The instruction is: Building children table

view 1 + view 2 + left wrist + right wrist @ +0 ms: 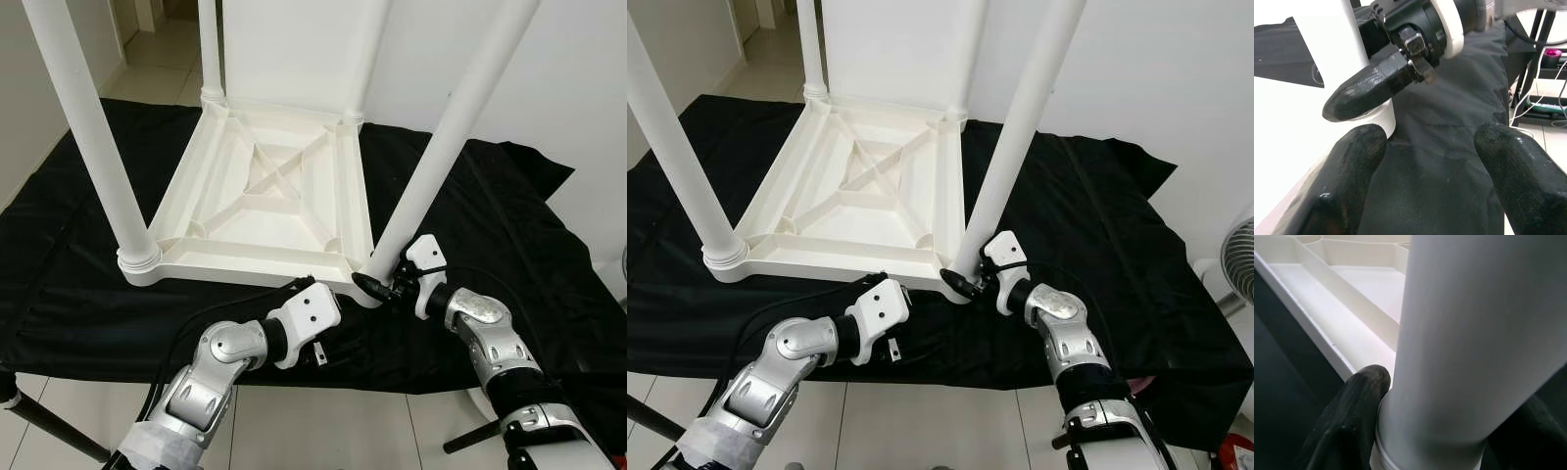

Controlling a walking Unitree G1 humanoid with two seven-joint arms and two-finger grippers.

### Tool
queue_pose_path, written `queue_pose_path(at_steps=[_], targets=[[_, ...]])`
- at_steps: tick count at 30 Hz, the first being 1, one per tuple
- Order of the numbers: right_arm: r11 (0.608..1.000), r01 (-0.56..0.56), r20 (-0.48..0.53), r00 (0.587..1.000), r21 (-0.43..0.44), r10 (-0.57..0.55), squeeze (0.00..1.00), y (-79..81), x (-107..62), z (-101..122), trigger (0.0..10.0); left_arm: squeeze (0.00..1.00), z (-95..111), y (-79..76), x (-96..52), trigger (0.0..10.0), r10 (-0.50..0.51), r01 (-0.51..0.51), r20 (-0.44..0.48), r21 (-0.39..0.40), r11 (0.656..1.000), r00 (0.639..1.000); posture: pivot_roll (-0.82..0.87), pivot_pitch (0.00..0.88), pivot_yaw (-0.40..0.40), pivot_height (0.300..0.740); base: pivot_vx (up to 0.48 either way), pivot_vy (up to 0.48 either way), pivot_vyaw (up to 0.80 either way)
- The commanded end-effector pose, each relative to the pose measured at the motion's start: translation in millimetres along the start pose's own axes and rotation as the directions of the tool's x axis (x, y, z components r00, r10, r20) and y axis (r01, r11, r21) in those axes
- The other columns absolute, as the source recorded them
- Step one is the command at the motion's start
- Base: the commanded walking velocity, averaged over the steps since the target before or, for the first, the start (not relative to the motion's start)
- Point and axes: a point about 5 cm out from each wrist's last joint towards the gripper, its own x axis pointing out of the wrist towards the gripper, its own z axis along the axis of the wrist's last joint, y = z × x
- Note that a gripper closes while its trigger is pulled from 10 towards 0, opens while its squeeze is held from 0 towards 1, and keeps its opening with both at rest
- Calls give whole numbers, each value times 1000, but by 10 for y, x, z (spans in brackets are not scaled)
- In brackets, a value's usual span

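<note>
The white plastic table (265, 196) lies upside down mid-frame on black cloth (509, 225) — light, stiff, smooth. The right end effector (377, 284) grips the near-right leg (431, 166) at its base, the best hold; the left end effector (1425, 171) hovers open.

A black cloth (509, 225) covers the floor, with a white fan (1236, 257) beside it.

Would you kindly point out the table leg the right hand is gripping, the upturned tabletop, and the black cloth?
table leg (436, 162), left eye view, mid shaft.
tabletop (265, 181), left eye view, ribbed underside centre.
black cloth (490, 220), left eye view, bare right part.
</note>
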Motion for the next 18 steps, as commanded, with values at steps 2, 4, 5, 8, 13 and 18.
queue_pose_path(at_steps=[2,4,5,8,13,18], targets=[[995,94,-16,996,37,-93,0,55,3,-56,10000,0,-3,7,4,10000,45,-45,-4,-3,999,999,-6,0,-94,740,0,0,0],[985,167,-9,986,47,-167,0,59,7,-42,10000,0,-9,8,6,10000,44,-44,-5,-3,999,999,-10,0,-91,740,0,0,0],[971,232,7,972,59,-233,0,76,22,-13,10000,0,-12,11,10,10000,41,-42,-5,-3,999,999,-16,0,-88,740,0,0,0],[931,348,16,936,109,-351,0,110,49,31,10000,0,-13,20,17,10000,38,-38,-5,0,999,999,-21,0,-85,740,0,0,0],[786,578,-25,808,218,-588,0,228,119,64,10000,0,-2,58,44,10000,35,-35,-1,8,999,999,-30,0,-85,740,0,0,0],[740,630,-47,768,238,-639,0,339,244,89,10000,0,9,63,58,10000,36,-36,3,11,999,999,-28,0,-85,740,0,0,0]])
